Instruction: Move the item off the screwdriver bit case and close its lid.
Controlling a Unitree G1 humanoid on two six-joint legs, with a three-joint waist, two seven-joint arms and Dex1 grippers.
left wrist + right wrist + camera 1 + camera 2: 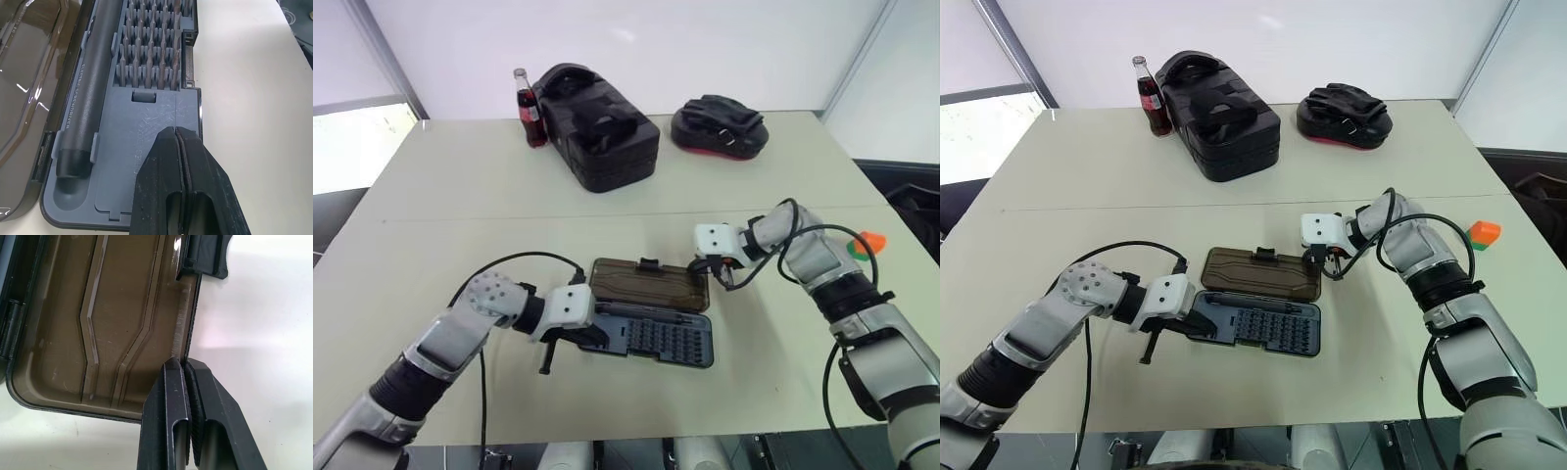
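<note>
Your case lies open at the table's centre, its long axis running from nine to three o'clock across your view. The lid is folded flat at twelve o'clock of the bit tray, latch pointing away from you. Your right gripper is pinched onto the lid's edge at its three o'clock end. Your left gripper is closed on nothing, tips pressed to the tray's nine o'clock end beside the driver. The item sits off the case, well apart at three o'clock.
</note>
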